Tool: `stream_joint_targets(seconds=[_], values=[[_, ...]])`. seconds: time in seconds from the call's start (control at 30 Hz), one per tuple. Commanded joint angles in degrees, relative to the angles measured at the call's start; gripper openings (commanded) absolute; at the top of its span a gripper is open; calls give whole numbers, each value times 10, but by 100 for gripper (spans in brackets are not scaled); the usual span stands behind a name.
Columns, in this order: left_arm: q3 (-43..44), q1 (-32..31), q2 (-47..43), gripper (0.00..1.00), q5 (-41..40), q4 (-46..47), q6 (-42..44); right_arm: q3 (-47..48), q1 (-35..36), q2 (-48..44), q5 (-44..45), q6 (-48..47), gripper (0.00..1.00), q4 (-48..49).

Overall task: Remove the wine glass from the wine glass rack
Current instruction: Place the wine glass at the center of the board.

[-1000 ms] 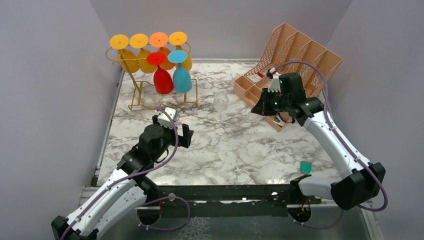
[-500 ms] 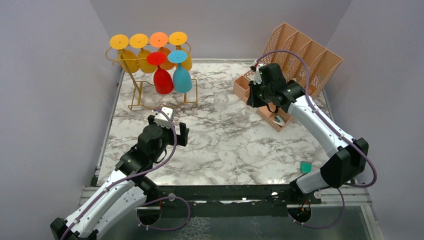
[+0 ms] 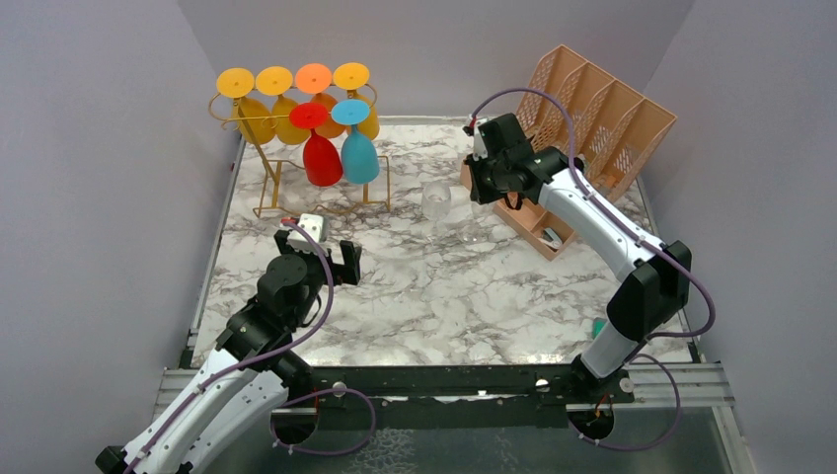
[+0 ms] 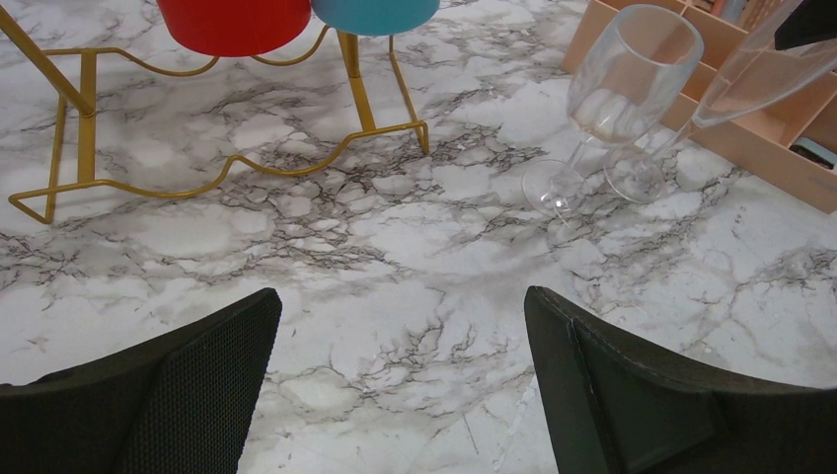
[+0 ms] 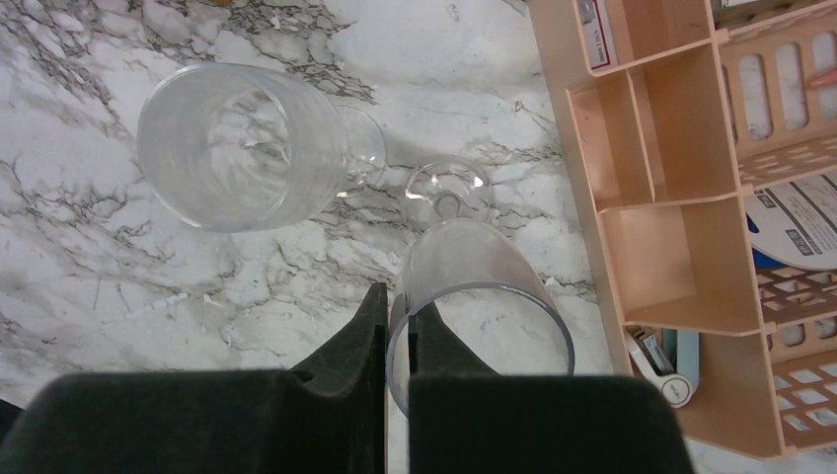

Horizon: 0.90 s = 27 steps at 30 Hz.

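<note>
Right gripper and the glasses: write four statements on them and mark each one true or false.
1. The right gripper is shut on the rim of a clear wine glass. True.
2. The left gripper holds the red glass. False: it is open and empty above the marble table.
3. A second clear glass stands beside the held one. True.
4. The wine glass rack is empty. False: coloured glasses hang on it upside down, among them the red glass and a blue glass.

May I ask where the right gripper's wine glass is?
The wine glass is right of centre in the top view, between the other clear glass and the peach organizer, rim pinched by the right gripper.
</note>
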Motion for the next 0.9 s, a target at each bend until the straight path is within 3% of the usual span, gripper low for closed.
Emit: stream_joint_targets(seconds=[0.0,0.4,0.87], values=[[3,4,-6,99,-19,7,5,36,10,24,34,-26,2,-36],[-1,5,-20,99,-34,8,6,71,16,58,12,-25,15,-50],[-3,5,-20,99,-33,9,6,105,22,86,-3,-18,15,-71]])
